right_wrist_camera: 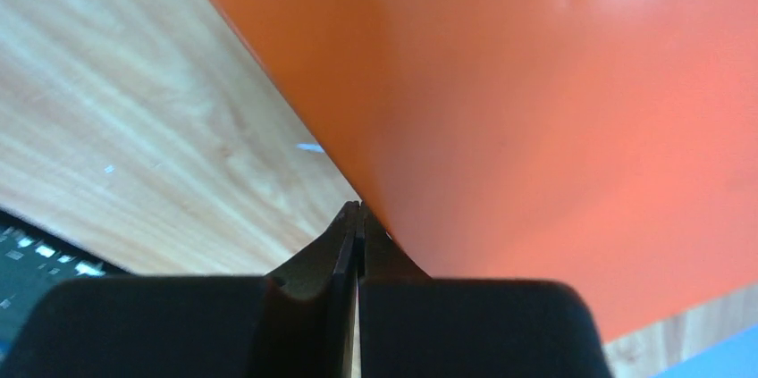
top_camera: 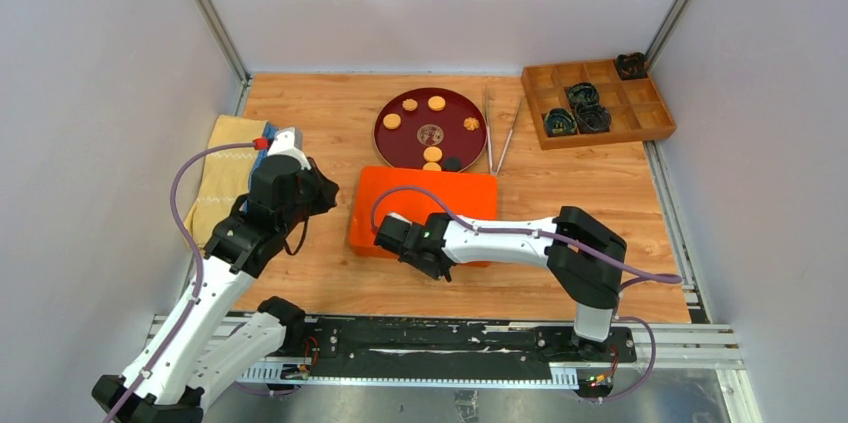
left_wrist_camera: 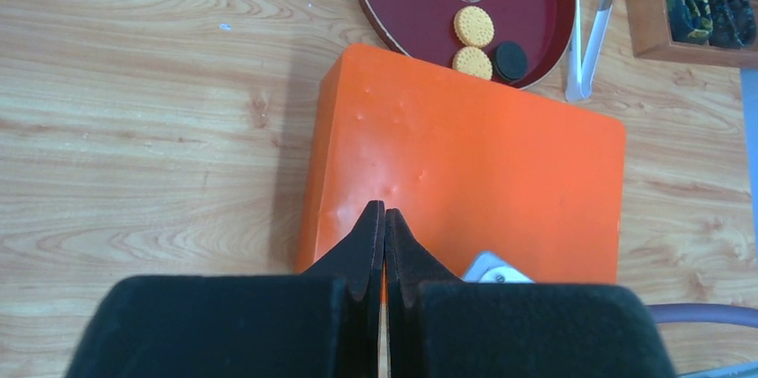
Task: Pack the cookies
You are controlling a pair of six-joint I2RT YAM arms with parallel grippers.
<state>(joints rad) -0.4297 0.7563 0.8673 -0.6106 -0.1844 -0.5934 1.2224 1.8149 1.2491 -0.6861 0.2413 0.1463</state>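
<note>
We see the cookies (top_camera: 432, 154) on a round dark-red plate (top_camera: 386, 143) at the far middle of the wooden table (top_camera: 300, 273), none elsewhere that we can spot. There are three tan ones across the far left of the plate. A knobbly orange one (top_camera: 471, 124) is at its right, and two more tan ones sit at its near edge with a black one (top_camera: 452, 163) just beside them on the right. An orange box (top_camera: 440, 193) lies flat just near of the plate, its far edge right by the plate rim. Metal tongs (top_camera: 503, 138) lie just right of the plate. At the far right is a wooden tray (top_camera: 655, 121) with compartments, and dark cups (top_camera: 582, 95) sit in three of them; another is in its far right corner. A tan cloth (top_camera: 228, 173) lies at the left wall. The left claw (left_wrist_camera: 384, 217) has its fingers pressed together with nothing between them, and hangs left of the box, pointing toward it and above the table. The right claw (right_wrist_camera: 357, 217) is down low at the middle of the near edge of the box, fingers also together and empty. Its tip is right at the box edge; we cannot tell whether it touches. Both claws are well apart from the plate.
</note>
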